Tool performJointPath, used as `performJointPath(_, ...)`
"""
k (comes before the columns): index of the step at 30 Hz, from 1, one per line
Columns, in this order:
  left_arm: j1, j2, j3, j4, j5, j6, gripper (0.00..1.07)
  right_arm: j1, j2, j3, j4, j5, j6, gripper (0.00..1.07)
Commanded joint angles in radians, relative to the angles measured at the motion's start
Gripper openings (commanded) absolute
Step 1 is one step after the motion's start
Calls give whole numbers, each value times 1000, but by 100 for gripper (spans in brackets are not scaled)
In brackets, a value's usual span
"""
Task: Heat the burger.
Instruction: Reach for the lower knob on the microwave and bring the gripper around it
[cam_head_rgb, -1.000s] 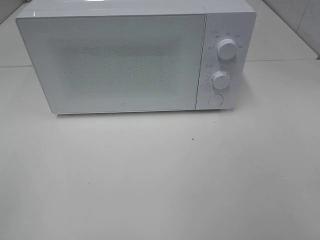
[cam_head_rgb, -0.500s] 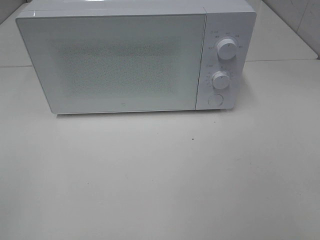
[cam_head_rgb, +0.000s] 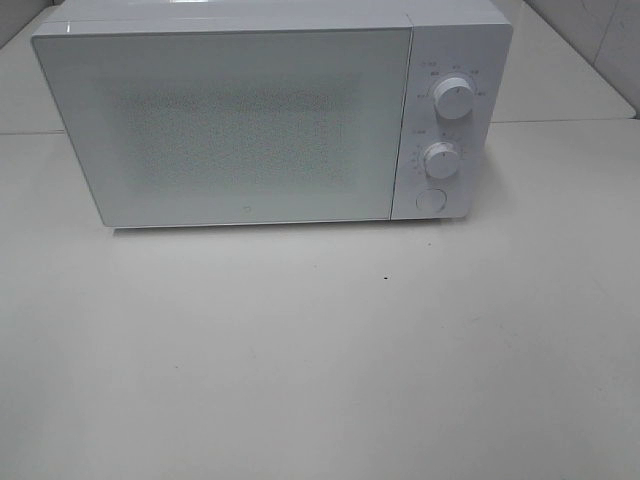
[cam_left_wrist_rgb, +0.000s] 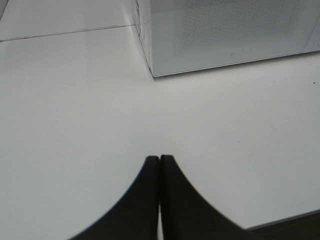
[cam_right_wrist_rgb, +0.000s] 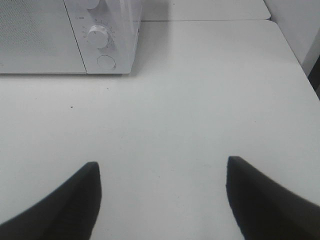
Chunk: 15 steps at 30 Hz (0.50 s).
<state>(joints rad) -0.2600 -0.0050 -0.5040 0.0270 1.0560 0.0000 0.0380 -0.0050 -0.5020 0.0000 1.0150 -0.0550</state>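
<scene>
Left fingers (cam_left_wrist_rgb: 146, 196): black, pressed flat against each other from base to tip, with nothing between them.
Right fingers (cam_right_wrist_rgb: 82, 197): black, spread wide, with only bare table between them; they hold nothing.
Left gripper (cam_left_wrist_rgb: 160, 159): over the table, pointing towards the microwave's front left corner and well apart from it.
Right gripper (cam_right_wrist_rgb: 162, 164): over the table, pointing towards the microwave's control end and well apart from it.
Table (cam_head_rgb: 320, 360): white and plain, with one small dark speck (cam_head_rgb: 386, 277) in front of the microwave.
Microwave (cam_head_rgb: 250, 15): white, standing at the back of the table.
Door (cam_head_rgb: 230, 125): shut; its dotted window is pale and reveals nothing behind it.
Controls: two round knobs, upper knob (cam_head_rgb: 454, 100) above lower knob (cam_head_rgb: 441, 159), with a round button (cam_head_rgb: 430, 200) beneath them.
Burger: cannot tell where it is; no view shows it.
</scene>
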Motion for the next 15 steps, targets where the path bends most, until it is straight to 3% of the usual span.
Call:
performJointPath(1,2,-20,4,1,-16,0,0,-3,-4,-16,0,-50,6,67)
performJointPath(11,2,-20,4,1,-16,0,0,-3,163,-1,0,-327,5,67)
performJointPath(15,2,-20,4,1,-16,0,0,-3,316,10,0,-507,5,67)
